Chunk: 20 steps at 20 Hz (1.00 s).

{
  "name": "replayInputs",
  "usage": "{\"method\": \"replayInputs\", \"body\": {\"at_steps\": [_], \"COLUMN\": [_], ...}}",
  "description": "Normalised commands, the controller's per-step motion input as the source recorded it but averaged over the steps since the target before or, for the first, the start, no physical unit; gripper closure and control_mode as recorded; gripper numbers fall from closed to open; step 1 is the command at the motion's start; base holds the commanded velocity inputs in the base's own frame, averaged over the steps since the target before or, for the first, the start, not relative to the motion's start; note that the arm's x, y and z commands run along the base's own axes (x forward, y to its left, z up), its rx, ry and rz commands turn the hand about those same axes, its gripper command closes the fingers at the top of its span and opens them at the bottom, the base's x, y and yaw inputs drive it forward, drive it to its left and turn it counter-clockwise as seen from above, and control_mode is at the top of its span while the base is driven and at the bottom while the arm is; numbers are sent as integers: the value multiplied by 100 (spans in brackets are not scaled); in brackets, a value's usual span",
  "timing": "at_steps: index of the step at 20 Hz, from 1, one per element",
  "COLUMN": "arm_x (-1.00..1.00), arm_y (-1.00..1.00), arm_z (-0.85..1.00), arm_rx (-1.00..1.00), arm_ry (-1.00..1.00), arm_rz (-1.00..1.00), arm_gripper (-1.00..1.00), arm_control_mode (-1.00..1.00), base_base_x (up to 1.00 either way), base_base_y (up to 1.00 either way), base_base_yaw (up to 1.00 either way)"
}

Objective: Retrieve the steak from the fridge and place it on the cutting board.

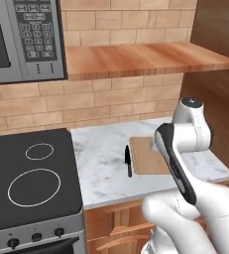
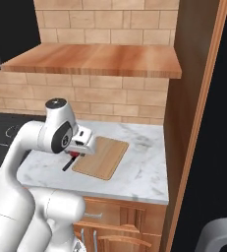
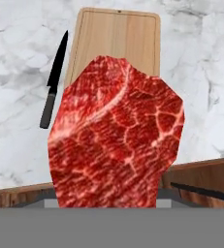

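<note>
As the arm hangs over the marble counter (image 2: 144,167), the steak (image 3: 116,140) is seen clamped in the gripper (image 2: 74,153), above the near left end of the cutting board (image 2: 102,156).

In the hand view the red marbled meat is shown close up, held upright between fingers drawn in tight on it, though the fingertips themselves are hidden behind the meat and the exact contact can hardly be made out. The board is laid flat on the counter beyond it, with nothing seen resting on its bare wood. A black knife (image 3: 54,80) is found just beside the board's left edge, lying parallel to it, blade pointing to the far wall. To the left of the counter a black stove (image 1: 29,173) is seen, and a wooden shelf (image 1: 145,58) is mounted on the brick wall above.
</note>
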Motion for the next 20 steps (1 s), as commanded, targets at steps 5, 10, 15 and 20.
{"method": "replayInputs", "body": {"at_steps": [5, 10, 15, 20], "arm_x": [99, 93, 80, 52], "arm_y": [-13, -16, -11, -8], "arm_z": [-29, -32, -42, -53], "arm_rx": [0, -1, -1, 0], "arm_ry": [15, 23, 13, 0], "arm_rz": [0, 0, 0, 0], "arm_gripper": [100, 100, 100, 100], "arm_control_mode": [-100, -100, -100, -100], "base_base_x": [0, 0, 0, 0], "base_base_y": [0, 0, 0, 0], "base_base_yaw": [0, 0, 0, 0]}}
